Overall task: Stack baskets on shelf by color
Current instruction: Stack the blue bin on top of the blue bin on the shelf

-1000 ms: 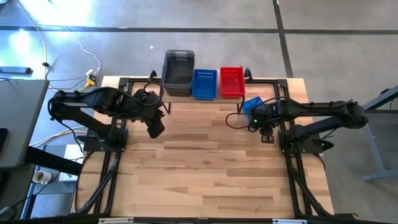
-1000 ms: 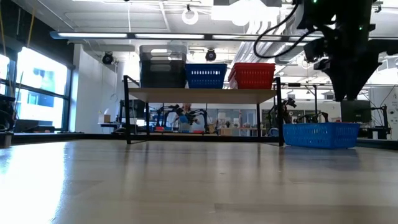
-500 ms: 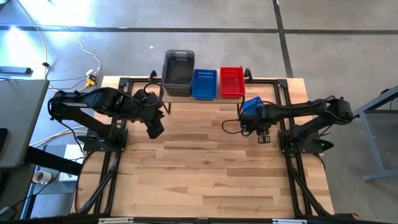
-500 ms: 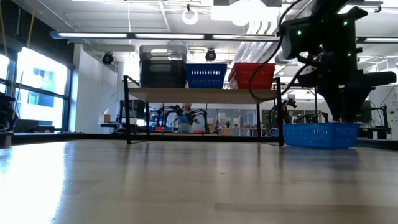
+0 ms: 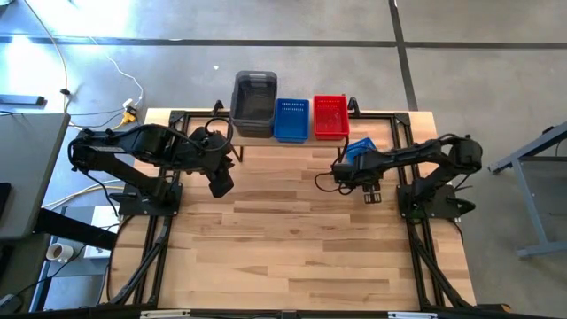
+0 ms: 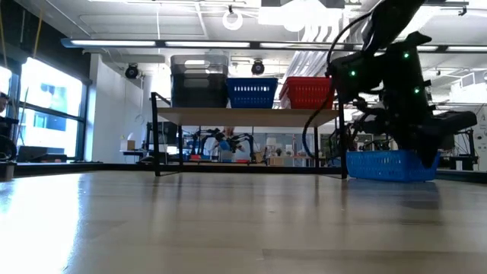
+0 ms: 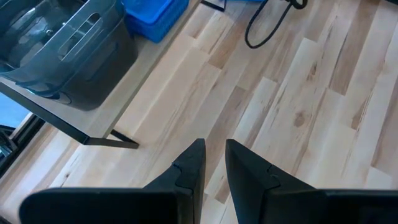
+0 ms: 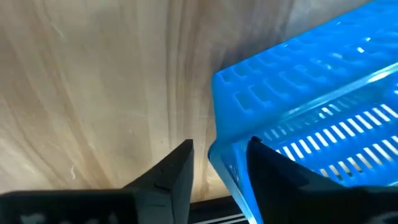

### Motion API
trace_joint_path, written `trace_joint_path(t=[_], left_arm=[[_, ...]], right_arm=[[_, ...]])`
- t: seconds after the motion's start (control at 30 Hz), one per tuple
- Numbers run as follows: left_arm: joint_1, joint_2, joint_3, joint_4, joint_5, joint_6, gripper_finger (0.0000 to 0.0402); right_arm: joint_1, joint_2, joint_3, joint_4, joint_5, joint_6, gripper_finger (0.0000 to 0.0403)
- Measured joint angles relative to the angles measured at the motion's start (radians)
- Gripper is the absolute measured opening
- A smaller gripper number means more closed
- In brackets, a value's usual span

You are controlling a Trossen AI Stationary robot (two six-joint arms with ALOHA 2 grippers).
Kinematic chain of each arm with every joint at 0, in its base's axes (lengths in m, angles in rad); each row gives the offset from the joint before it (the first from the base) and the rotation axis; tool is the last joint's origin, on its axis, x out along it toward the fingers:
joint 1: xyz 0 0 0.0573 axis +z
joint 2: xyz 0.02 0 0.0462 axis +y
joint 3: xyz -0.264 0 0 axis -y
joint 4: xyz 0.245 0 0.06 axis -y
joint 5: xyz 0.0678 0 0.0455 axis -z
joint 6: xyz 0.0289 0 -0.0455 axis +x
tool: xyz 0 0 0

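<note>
The right gripper (image 8: 217, 163) sits low over the tabletop (image 5: 292, 239) with its 2 dark fingers (image 8: 171, 171) a narrow gap apart, straddling the near wall of a loose blue basket (image 8: 311, 124): 1 finger is outside the wall, the other inside, though whether they press the plastic cannot be told. In the high view this basket (image 5: 359, 147) lies tilted on the table just beside the shelf's right end, with the right gripper (image 5: 352, 168) at its edge. On the shelf (image 6: 247, 116) stand 3 groups of baskets in a row: smoky grey (image 5: 254, 100) on the left, blue (image 5: 291, 118) in the middle, red (image 5: 330, 115) on the right. The left gripper (image 7: 214, 165) hangs above bare wood in front of the shelf's left end, its fingers nearly closed and holding nothing.
</note>
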Motion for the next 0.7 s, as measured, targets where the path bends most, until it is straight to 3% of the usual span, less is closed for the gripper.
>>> trace_joint_path(t=[0.1,0.3,0.7], left_arm=[[0.000,0.000,0.000,0.000,0.000,0.000,0.0053],[0.000,0.000,0.000,0.000,0.000,0.000,0.0053],[0.000,0.001,0.000,0.000,0.003,0.004,0.0053]], right_arm=[[-0.004,0.017,0.000,-0.002,-0.002,0.000,0.0109],[-0.003,0.018,0.000,-0.029,-0.073,0.047,0.0010],[0.145,-0.042,0.053,-0.123,-0.282,0.342,0.0001]])
